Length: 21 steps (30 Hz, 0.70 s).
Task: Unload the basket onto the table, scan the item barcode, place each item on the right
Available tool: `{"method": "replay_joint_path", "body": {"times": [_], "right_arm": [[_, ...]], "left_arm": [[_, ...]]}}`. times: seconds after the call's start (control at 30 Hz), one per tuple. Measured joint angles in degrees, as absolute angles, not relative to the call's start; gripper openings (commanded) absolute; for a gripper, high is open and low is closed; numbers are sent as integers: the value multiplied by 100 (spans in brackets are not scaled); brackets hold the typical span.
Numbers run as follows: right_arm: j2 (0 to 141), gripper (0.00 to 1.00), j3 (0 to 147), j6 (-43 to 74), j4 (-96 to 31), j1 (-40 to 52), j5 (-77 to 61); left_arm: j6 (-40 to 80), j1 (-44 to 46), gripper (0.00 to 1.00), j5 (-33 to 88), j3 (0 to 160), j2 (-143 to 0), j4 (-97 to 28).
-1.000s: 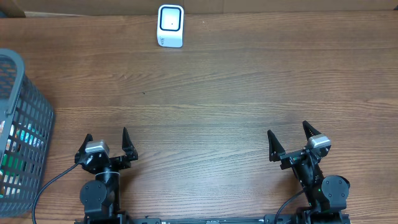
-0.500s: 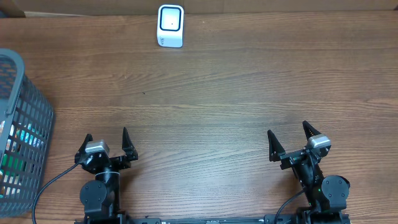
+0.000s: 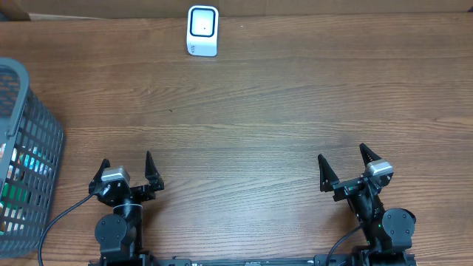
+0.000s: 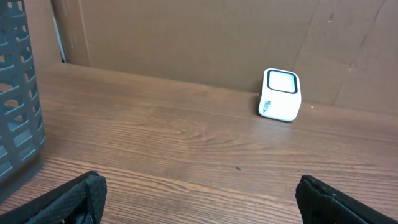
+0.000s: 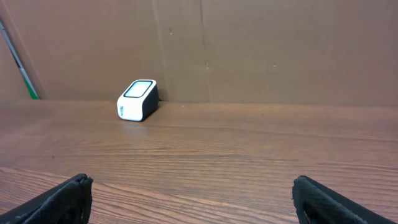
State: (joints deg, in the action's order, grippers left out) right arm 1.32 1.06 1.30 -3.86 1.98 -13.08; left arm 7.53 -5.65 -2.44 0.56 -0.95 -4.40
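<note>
A small white barcode scanner (image 3: 202,31) with a dark window stands at the table's far edge; the left wrist view shows the scanner (image 4: 280,94) at right of centre, and the right wrist view has the scanner (image 5: 137,99) at left. Items with teal and green packaging (image 3: 21,177) lie inside the grey basket; no barcode shows. My left gripper (image 3: 126,168) rests open near the front edge at left, with nothing between its fingers. My right gripper (image 3: 343,167) rests open near the front edge at right, also holding nothing.
A grey slatted plastic basket (image 3: 29,125) stands at the table's left edge, its wall (image 4: 15,93) filling the left side of the left wrist view. Brown cardboard panels (image 5: 249,43) back the table behind the scanner.
</note>
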Motion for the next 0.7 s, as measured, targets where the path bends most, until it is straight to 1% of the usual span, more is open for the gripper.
{"method": "replay_joint_path", "body": {"times": [0.3, 0.47, 0.7], "right_arm": [[132, 100, 106, 128, -386, 198, -1308], [132, 100, 106, 130, -386, 198, -1308], [132, 100, 106, 130, -386, 198, -1306]], "left_arm": [[755, -563, 100, -244, 56, -97, -440], [556, -565, 100, -370, 56, -97, -425], [539, -563, 100, -231, 56, -95, -318]]}}
